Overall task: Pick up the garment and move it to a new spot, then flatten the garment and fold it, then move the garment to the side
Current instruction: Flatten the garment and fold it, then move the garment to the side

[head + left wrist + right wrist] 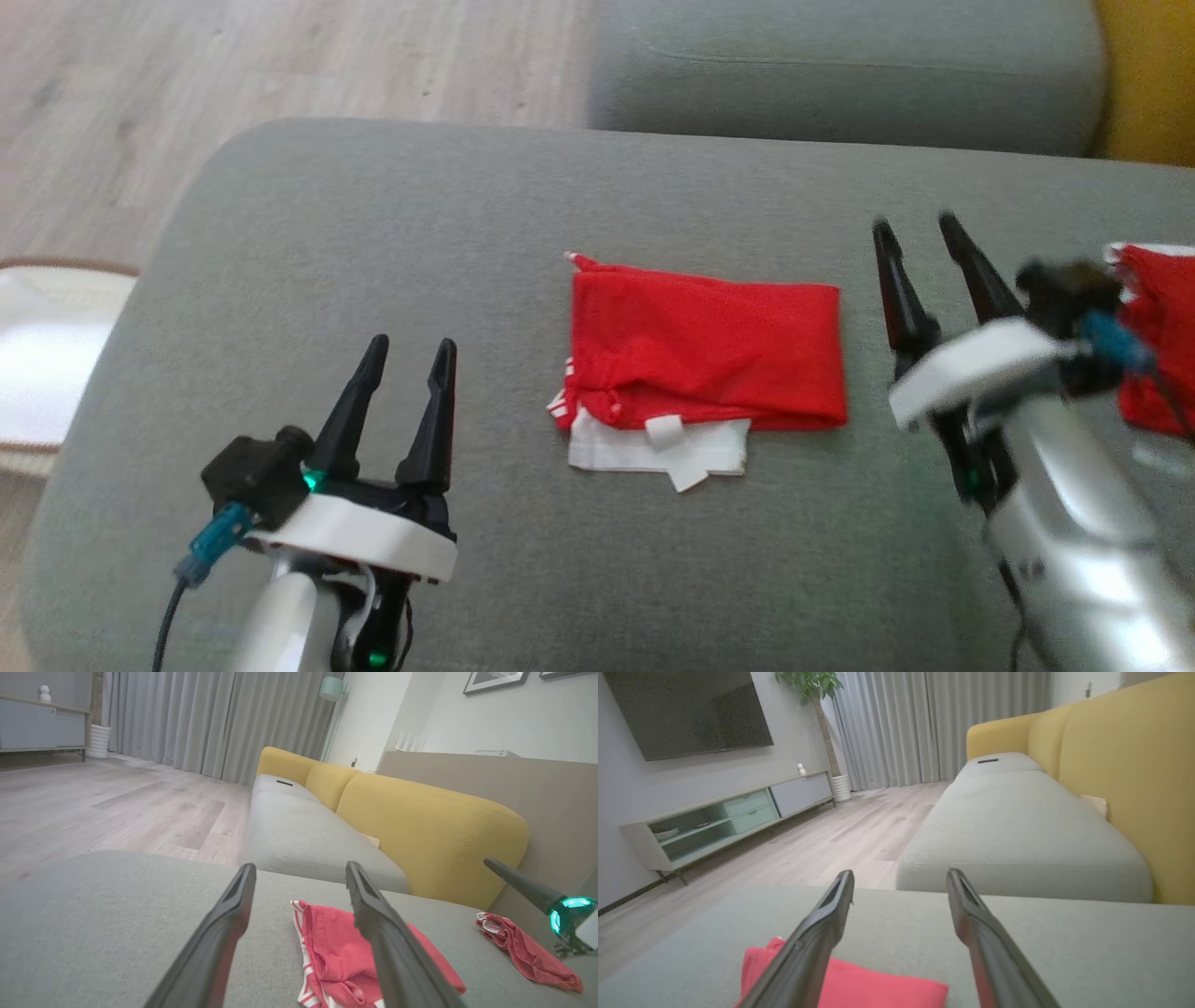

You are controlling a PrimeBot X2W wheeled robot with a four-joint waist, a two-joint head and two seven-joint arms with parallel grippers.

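Item: red fabric garment with white trim (pixel 705 341), folded flat on the grey upholstered cushion (pixel 373 187); the move to the side looks outstanding.
My left gripper (pixel 412 343), nearer than the garment and to its left: fingers parted, empty. My right gripper (pixel 915 224), to its right: parted, empty. Further right: crumpled red cloth (pixel 1158 345). Risks: pinching only the top layer would open the fold; straying right would grab the wrong cloth.

Two red garments are lying on the near grey cushion (pixel 373 205): the folded garment (pixel 705 345) at its middle and the bunched garment (pixel 1162 355) at its right edge. Two grippers are hanging over it, the left gripper (pixel 413 343) and the right gripper (pixel 913 222), each showing two dark fingers. A second grey cushion (pixel 840 75) is sitting beyond its far edge, making two.
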